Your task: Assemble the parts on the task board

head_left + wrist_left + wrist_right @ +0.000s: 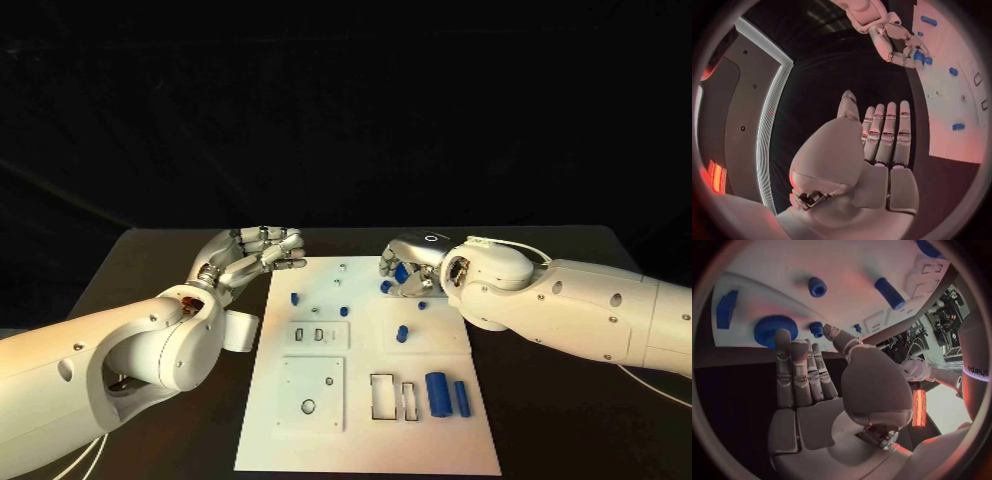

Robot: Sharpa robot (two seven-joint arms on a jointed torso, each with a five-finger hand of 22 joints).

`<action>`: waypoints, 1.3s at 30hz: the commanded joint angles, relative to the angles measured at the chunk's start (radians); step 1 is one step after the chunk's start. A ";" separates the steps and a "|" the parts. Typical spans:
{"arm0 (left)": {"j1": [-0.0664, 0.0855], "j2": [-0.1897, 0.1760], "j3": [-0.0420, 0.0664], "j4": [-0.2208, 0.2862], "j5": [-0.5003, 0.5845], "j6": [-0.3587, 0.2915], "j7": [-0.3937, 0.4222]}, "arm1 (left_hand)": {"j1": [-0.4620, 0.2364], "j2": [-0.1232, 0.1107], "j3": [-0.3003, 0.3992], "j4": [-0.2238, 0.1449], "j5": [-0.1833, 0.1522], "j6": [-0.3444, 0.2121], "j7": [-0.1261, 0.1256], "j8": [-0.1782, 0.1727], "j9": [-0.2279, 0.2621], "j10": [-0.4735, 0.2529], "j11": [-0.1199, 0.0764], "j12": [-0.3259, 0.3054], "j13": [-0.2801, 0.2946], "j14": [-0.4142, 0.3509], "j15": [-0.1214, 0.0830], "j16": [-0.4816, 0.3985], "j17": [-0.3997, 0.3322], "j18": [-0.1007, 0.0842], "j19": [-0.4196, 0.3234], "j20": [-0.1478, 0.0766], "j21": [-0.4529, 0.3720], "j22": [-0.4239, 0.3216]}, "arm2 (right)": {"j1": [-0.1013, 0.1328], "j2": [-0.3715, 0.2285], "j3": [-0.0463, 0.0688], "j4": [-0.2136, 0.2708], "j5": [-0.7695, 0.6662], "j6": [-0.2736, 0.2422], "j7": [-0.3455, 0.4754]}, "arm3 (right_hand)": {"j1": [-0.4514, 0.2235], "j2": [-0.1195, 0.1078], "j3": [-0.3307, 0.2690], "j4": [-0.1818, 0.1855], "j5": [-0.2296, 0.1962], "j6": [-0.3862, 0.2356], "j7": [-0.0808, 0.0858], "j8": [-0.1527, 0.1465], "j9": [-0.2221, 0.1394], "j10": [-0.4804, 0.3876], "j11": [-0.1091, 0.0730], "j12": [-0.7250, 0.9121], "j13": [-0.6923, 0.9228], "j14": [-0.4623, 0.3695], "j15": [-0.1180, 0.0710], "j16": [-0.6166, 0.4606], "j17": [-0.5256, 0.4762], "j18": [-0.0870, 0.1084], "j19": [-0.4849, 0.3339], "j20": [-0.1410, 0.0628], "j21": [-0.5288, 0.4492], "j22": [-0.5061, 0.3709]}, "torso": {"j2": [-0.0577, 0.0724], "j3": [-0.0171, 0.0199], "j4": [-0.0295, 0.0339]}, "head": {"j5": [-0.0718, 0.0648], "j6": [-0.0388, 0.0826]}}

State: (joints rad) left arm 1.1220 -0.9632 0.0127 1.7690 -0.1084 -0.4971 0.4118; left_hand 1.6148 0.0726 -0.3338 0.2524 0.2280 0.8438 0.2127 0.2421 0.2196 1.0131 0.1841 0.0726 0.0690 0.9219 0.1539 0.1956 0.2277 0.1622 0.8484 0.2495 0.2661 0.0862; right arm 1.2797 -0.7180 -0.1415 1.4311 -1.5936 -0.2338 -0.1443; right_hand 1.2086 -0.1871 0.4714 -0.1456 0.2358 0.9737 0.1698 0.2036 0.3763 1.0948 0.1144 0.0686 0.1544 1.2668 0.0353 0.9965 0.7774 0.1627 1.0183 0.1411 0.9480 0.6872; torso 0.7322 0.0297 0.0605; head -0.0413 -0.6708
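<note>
two blue cylinders lie near the white board's near right edge. left hand hovers off its far left edge, fingers partly curled, holding nothing. right hand reaches the far right edge beside a blue ridged knob; grip unclear.

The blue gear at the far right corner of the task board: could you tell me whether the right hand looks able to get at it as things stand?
Probably yes. The right hand hangs partly open right beside the blue gear, fingertips nearly at it, with nothing between them.
</note>
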 commanded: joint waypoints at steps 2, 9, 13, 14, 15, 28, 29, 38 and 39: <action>0.004 0.000 0.001 0.004 0.005 0.022 0.005 | -0.002 0.011 -0.007 0.001 -0.003 -0.009 0.009 -0.006 0.001 -0.007 -0.001 -0.005 0.000 -0.006 -0.001 -0.008 0.001 0.016 -0.003 0.006 -0.007 -0.001 | -0.002 0.005 0.000 -0.005 -0.023 0.011 -0.013 | 0.003 0.007 0.022 0.002 -0.003 0.012 0.000 -0.006 0.004 0.004 -0.001 0.003 0.002 0.019 -0.001 0.043 0.029 0.000 0.023 0.000 0.043 0.052 | 0.005 0.0011 0.0014 | 0.002 -0.002; 0.005 -0.001 0.001 0.002 0.009 0.022 0.002 | -0.002 0.012 -0.008 0.001 -0.003 -0.010 0.009 -0.007 0.002 -0.008 -0.001 -0.006 -0.001 -0.007 -0.001 -0.009 0.001 0.016 -0.003 0.007 -0.008 -0.002 | -0.005 0.010 0.000 -0.014 -0.022 0.023 -0.019 | -0.011 0.005 0.086 0.014 -0.033 0.030 -0.009 -0.001 0.017 0.030 -0.008 0.006 0.001 0.058 -0.005 0.145 0.098 -0.018 0.075 -0.003 0.149 0.186 | 0.007 0.0029 0.0013 | 0.007 -0.002; 0.006 -0.001 0.001 0.002 0.011 0.022 0.001 | -0.002 0.012 -0.008 0.001 -0.003 -0.010 0.009 -0.007 0.002 -0.008 -0.001 -0.006 -0.001 -0.007 -0.001 -0.009 0.001 0.016 -0.003 0.007 -0.008 -0.002 | -0.006 0.012 0.000 -0.017 -0.022 0.025 -0.019 | -0.014 0.005 0.102 0.019 -0.035 0.037 -0.012 0.003 0.022 0.039 -0.010 0.006 0.001 0.062 -0.007 0.161 0.104 -0.020 0.083 -0.004 0.165 0.208 | 0.009 0.0036 0.0003 | 0.008 -0.003; 0.006 -0.001 0.001 0.002 0.011 0.022 0.001 | -0.002 0.012 -0.008 0.001 -0.003 -0.010 0.009 -0.007 0.002 -0.008 -0.001 -0.006 -0.001 -0.007 -0.001 -0.009 0.001 0.016 -0.003 0.007 -0.008 -0.002 | -0.007 0.013 0.000 -0.017 -0.022 0.025 -0.019 | -0.015 0.005 0.106 0.020 -0.035 0.038 -0.012 0.004 0.023 0.041 -0.010 0.006 0.001 0.063 -0.007 0.164 0.106 -0.021 0.084 -0.005 0.169 0.213 | 0.010 0.0034 -0.0002 | 0.009 -0.002; 0.006 -0.001 0.001 0.002 0.011 0.022 0.001 | -0.002 0.012 -0.009 0.001 -0.003 -0.011 0.010 -0.007 0.002 -0.009 -0.001 -0.006 -0.001 -0.008 0.000 -0.010 0.002 0.016 -0.003 0.007 -0.008 -0.002 | -0.007 0.013 0.000 -0.018 -0.022 0.026 -0.019 | -0.015 0.006 0.108 0.021 -0.035 0.039 -0.012 0.004 0.023 0.041 -0.011 0.006 0.001 0.063 -0.007 0.165 0.106 -0.021 0.085 -0.005 0.171 0.215 | 0.010 0.0034 0.0000 | 0.009 -0.002; 0.008 -0.004 0.001 0.002 0.012 0.022 -0.004 | -0.001 0.014 -0.009 0.000 -0.003 -0.012 0.010 -0.008 0.002 -0.011 0.000 -0.007 -0.001 -0.009 0.000 -0.011 0.002 0.016 -0.004 0.007 -0.009 -0.003 | -0.011 0.018 0.000 -0.021 -0.016 0.025 -0.018 | -0.022 0.001 0.122 0.027 -0.041 0.040 -0.014 0.006 0.029 0.046 -0.012 0.003 -0.001 0.072 -0.008 0.188 0.123 -0.026 0.098 -0.006 0.194 0.247 | 0.014 0.0047 -0.0002 | 0.011 -0.007; 0.008 -0.004 0.001 0.002 0.012 0.022 -0.004 | -0.001 0.014 -0.009 0.000 -0.003 -0.012 0.010 -0.008 0.002 -0.011 0.000 -0.007 -0.001 -0.009 0.000 -0.011 0.002 0.016 -0.004 0.007 -0.009 -0.003 | -0.011 0.018 0.000 -0.020 -0.016 0.025 -0.019 | -0.023 -0.001 0.123 0.028 -0.042 0.039 -0.013 0.006 0.029 0.046 -0.012 0.002 -0.001 0.073 -0.008 0.190 0.123 -0.026 0.099 -0.006 0.196 0.249 | 0.014 0.0047 -0.0003 | 0.011 -0.007; 0.009 -0.005 0.001 0.000 0.012 0.022 -0.009 | 0.002 0.015 -0.010 -0.002 -0.004 -0.014 0.011 -0.009 0.003 -0.013 0.000 -0.008 -0.001 -0.010 0.000 -0.012 0.002 0.016 -0.004 0.008 -0.010 -0.003 | -0.012 0.016 0.000 -0.016 -0.011 -0.004 -0.024 | -0.034 0.000 0.138 0.044 -0.039 0.054 -0.022 0.017 0.042 0.069 -0.018 0.009 0.002 0.088 -0.013 0.223 0.147 -0.032 0.122 -0.008 0.231 0.297 | 0.015 0.0045 -0.0001 | 0.012 -0.009; 0.009 -0.005 0.001 0.000 0.012 0.022 -0.009 | 0.002 0.015 -0.010 -0.002 -0.004 -0.014 0.011 -0.009 0.003 -0.013 0.000 -0.008 -0.001 -0.010 0.000 -0.012 0.002 0.016 -0.004 0.008 -0.010 -0.003 | -0.012 0.016 0.000 -0.015 -0.010 -0.011 -0.025 | -0.034 0.007 0.144 0.049 -0.040 0.062 -0.027 0.023 0.046 0.080 -0.022 0.013 0.004 0.094 -0.017 0.232 0.156 -0.035 0.132 -0.010 0.242 0.312 | 0.015 0.0044 -0.0001 | 0.012 -0.009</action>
State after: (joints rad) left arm 1.1285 -0.9687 0.0130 1.7678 -0.0992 -0.4919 0.4015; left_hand 1.6149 0.0806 -0.3392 0.2524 0.2280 0.8364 0.2123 0.2372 0.2214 1.0061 0.1841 0.0689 0.0687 0.9220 0.1539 0.1856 0.2285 0.1620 0.8452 0.2522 0.2623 0.0842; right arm 1.2708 -0.7018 -0.1402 1.4137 -1.5991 -0.2319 -0.1600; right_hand 1.1805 -0.1804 0.6093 -0.0962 0.1950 1.0306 0.1449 0.2227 0.4197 1.1693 0.0942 0.0785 0.1563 1.3548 0.0169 1.2243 0.9297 0.1467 1.1457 0.1319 1.1847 0.9925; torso 0.7470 0.0345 0.0604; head -0.0295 -0.6794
